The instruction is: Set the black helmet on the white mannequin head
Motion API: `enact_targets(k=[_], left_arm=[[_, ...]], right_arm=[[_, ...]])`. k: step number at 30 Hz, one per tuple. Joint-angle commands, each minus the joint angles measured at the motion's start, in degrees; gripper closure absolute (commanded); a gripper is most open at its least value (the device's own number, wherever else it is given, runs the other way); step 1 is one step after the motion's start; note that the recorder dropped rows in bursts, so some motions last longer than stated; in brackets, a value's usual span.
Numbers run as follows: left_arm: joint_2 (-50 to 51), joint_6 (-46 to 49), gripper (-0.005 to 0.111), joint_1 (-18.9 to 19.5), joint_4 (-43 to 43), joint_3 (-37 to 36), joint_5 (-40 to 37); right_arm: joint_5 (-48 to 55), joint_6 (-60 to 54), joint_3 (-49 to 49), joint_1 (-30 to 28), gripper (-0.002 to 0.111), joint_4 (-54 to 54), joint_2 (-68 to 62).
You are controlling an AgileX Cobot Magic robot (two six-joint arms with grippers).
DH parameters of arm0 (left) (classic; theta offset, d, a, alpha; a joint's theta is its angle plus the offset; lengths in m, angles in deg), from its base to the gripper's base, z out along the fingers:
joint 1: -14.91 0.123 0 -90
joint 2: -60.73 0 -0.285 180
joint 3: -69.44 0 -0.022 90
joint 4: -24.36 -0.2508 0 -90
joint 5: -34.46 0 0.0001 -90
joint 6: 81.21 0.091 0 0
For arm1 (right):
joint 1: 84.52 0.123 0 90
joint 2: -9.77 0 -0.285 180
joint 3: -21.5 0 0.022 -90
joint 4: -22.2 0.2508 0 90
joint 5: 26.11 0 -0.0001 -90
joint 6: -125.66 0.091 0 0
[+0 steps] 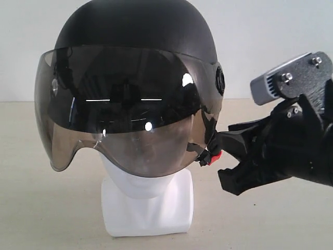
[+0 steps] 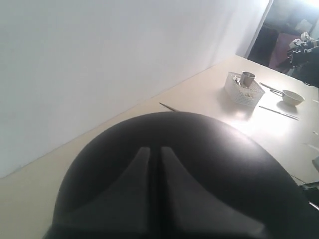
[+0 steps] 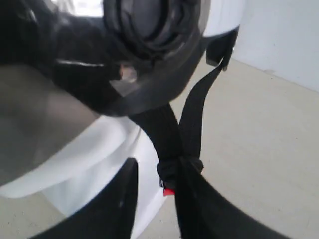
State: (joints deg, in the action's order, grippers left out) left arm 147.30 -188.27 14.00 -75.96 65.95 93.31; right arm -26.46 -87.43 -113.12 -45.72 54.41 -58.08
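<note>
Enclosing white mannequin head point(image 1: 148, 211), black helmet point(image 1: 135, 31)

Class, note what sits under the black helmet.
The white mannequin head: chin, neck and base show below the black helmet. Its crown is covered, and the face barely shows behind the tinted visor.

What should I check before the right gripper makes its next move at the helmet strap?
1. black helmet seated on white mannequin head: ok, looks level from the front.
2. visor down over the face: ok.
3. red buckle between the right gripper jaws: ok, jaws apart, not clamped.
4. chin strap free of twists: cannot tell.
5. left gripper over the helmet crown, fingers together: ok; contact cannot tell.
</note>
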Motion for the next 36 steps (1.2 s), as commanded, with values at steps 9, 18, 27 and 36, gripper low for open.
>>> enact_targets(k=[9,18,27,36], left_arm=[[-15.4,-1.5,0.102,15.6,0.4,-2.0,0.0],[-20.2,-1.9,0.102,19.1,0.4,-11.4,1.9],[-19.1,0.3,0.102,19.0,0.4,-11.8,1.2],[-9.5,4.7,0.102,18.8,5.5,-7.1,11.1]], right_arm=[[11.3,-0.4,-0.3,-13.3,0.078,-3.6,13.6],[21.5,-0.9,-8.3,-17.0,0.108,-4.3,20.2],[46.7,-25.1,-30.3,-17.0,0.108,24.6,10.9],[55.8,-23.7,-43.3,-17.0,0.108,31.6,-3.3]])
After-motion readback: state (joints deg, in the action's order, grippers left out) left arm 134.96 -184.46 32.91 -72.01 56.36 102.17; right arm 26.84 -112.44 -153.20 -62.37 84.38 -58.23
